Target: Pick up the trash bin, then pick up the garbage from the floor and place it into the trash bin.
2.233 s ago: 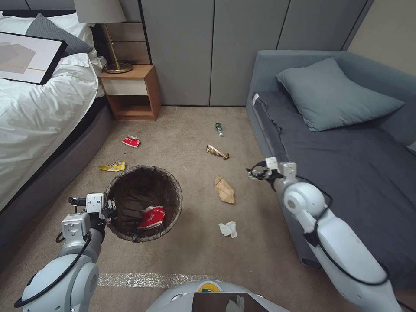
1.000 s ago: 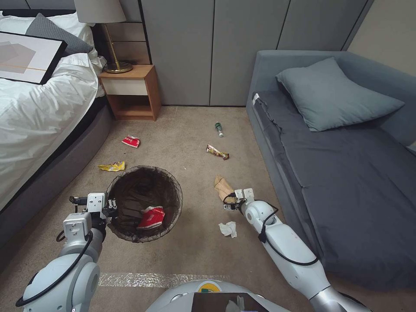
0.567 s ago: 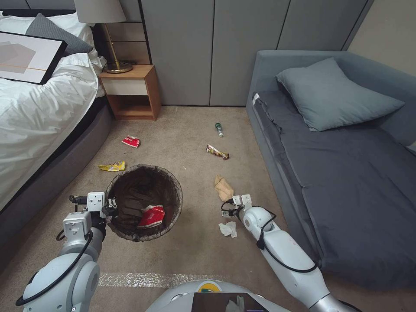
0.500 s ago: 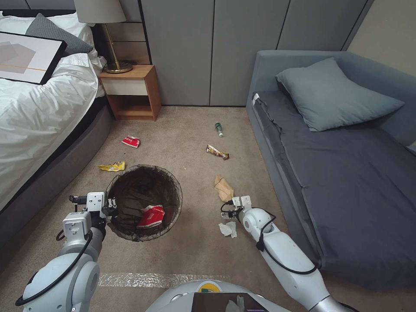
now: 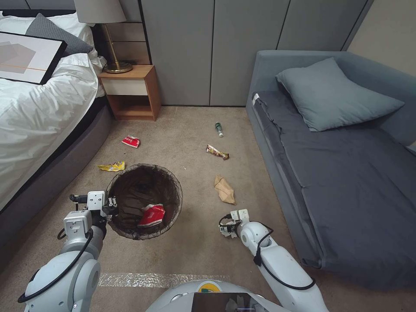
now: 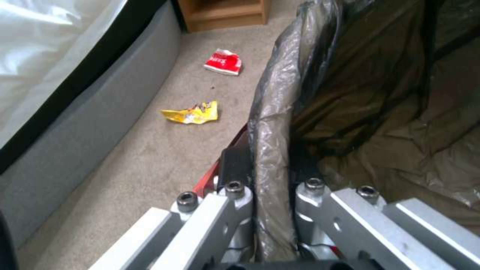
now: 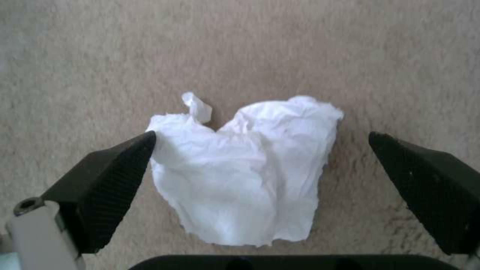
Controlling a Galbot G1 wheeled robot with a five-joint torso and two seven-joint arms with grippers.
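Observation:
The trash bin point(image 5: 144, 200), lined with a dark bag, hangs just left of centre with my left gripper point(image 5: 112, 206) shut on its rim point(image 6: 272, 150); a red-white wrapper point(image 5: 151, 216) lies inside. My right gripper point(image 7: 260, 150) is open, low over the carpet, its black fingers point(image 7: 107, 180) either side of a crumpled white tissue point(image 7: 245, 172), which the gripper point(image 5: 226, 228) mostly hides in the head view. More garbage lies on the floor: a brown paper bag point(image 5: 225, 190), a brown snack wrapper point(image 5: 217, 152), a bottle point(image 5: 219, 128), a red wrapper point(image 5: 131, 141) and a yellow wrapper point(image 5: 112, 166).
A bed point(image 5: 39, 108) runs along the left, a wooden nightstand point(image 5: 132, 91) with a lamp stands at the back, and a grey sofa point(image 5: 338, 164) fills the right side. Open beige carpet point(image 5: 190, 260) lies between them.
My right arm swung from the sofa edge down to the floor, past the paper bag, and now straddles the white tissue. The left arm and bin barely moved.

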